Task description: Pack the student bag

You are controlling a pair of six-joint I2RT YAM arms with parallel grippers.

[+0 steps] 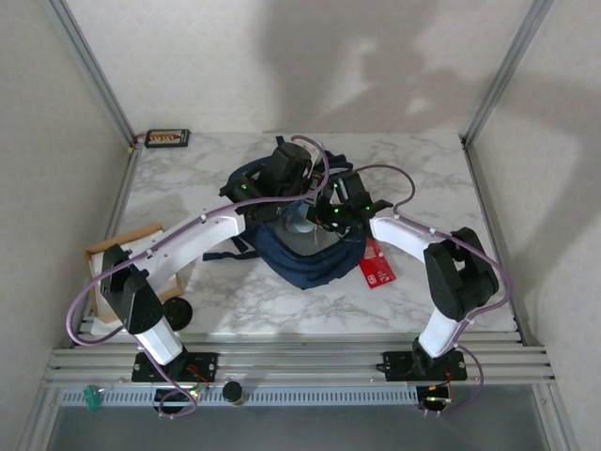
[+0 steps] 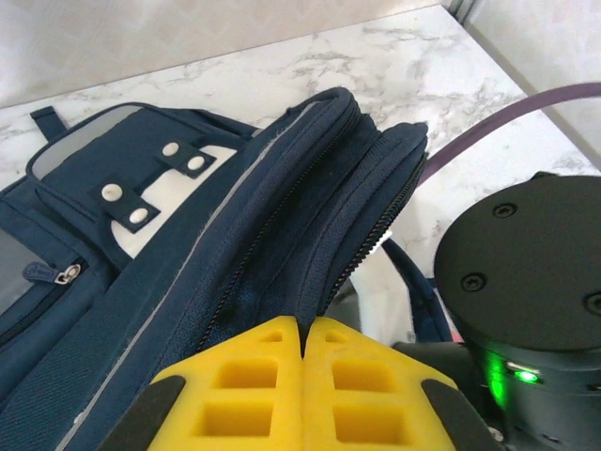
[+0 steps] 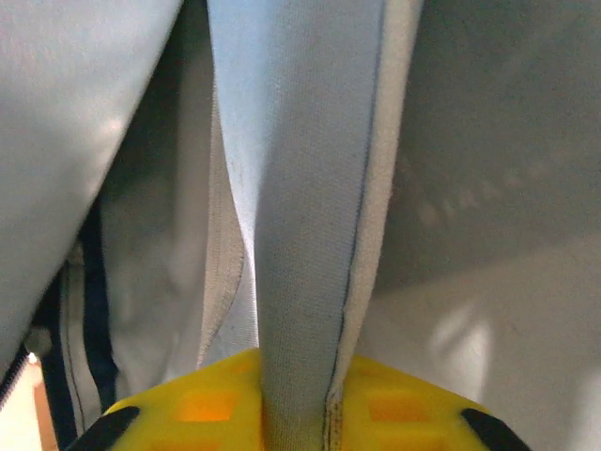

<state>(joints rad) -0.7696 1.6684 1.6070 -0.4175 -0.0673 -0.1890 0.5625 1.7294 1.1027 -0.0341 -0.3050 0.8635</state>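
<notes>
The large navy-blue fabric student bag (image 1: pixel 315 265) lies in the middle of the white marble-patterned table (image 1: pixel 451 178), with both arms bent in over it from the near edge. The left gripper (image 2: pixel 303 331) has its yellow fingers pressed together on the navy rim beside the open zip, at the bag's far side. The right gripper (image 3: pixel 297 381) is inside the mouth, its 2 yellow fingers clenched on a pale grey lining fold (image 3: pixel 305 188) running up between them. I judge the step in hand to be spreading the main compartment, not loading. A flat red card (image 1: pixel 377 263) lies just right of the bag. Next, the 2 grips should draw gently apart until the mouth gapes; then 1 gripper must let go to fetch an item.
</notes>
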